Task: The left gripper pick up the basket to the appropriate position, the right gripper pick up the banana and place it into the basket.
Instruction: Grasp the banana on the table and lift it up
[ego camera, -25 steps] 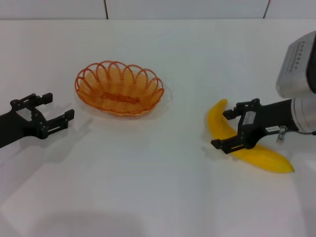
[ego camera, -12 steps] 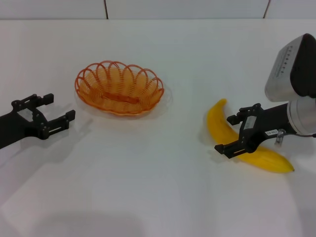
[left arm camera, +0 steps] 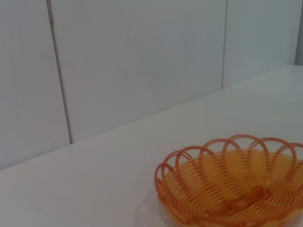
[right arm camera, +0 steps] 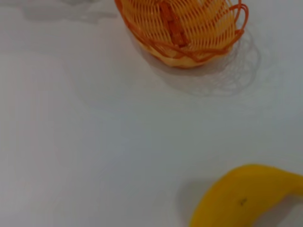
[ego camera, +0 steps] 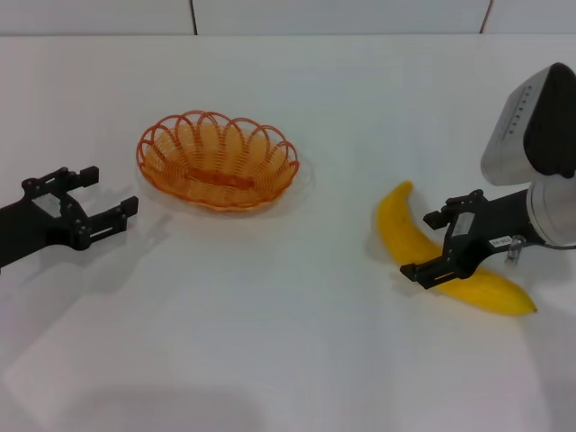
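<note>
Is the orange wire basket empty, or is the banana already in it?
Empty. The shallow orange wire basket holds nothing; the bright yellow plastic-looking banana lies on the white table, apart from it.

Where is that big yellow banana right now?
In the head view, the smooth yellow curved banana lies on the white table at the robot's right, the open right pincer straddling its middle, well apart from the orange wire basket.

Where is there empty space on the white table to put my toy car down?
The biggest bare patch is mid-table, between the basket and the banana, stretching to the near edge. The strip behind the basket, toward the wall, is also free. It is crowded where the open right gripper straddles the banana, and between the open left gripper and the basket.
</note>
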